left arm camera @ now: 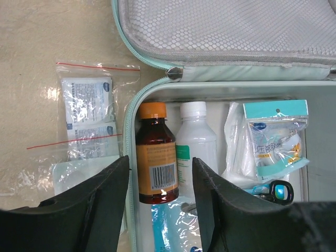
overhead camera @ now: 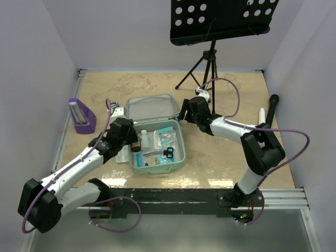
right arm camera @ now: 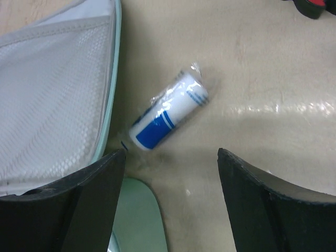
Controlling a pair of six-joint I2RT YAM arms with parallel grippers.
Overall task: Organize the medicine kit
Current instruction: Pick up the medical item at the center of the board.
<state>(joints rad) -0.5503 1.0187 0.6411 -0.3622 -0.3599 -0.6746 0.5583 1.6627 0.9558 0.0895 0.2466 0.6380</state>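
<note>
Kit status: medicine kit [overhead camera: 183, 152] lies open at frame centre, lid [overhead camera: 149, 107] flat behind. Left gripper [left arm camera: 160, 159] is spread over the left compartment with the brown bottle [left arm camera: 155, 136] between its fingers, untouched. We read that as stowed. Right gripper [right arm camera: 170, 152] is spread above the wrapped roll [right arm camera: 168, 113] on the table [right arm camera: 262, 63] beside the lid, lined up to grab, we'd say.

Medicine kit [overhead camera: 184, 149] open mid-table, lid [overhead camera: 150, 107] lying behind tray [left arm camera: 315, 173], syrup bottle [left arm camera: 156, 155] and plastic bottle [left arm camera: 195, 139] side by side at tray's left, gauze packets [left arm camera: 274, 136] to their right, zip bags [left arm camera: 86, 113] on table left of kit, bandage roll [right arm camera: 169, 113] right of lid
</note>
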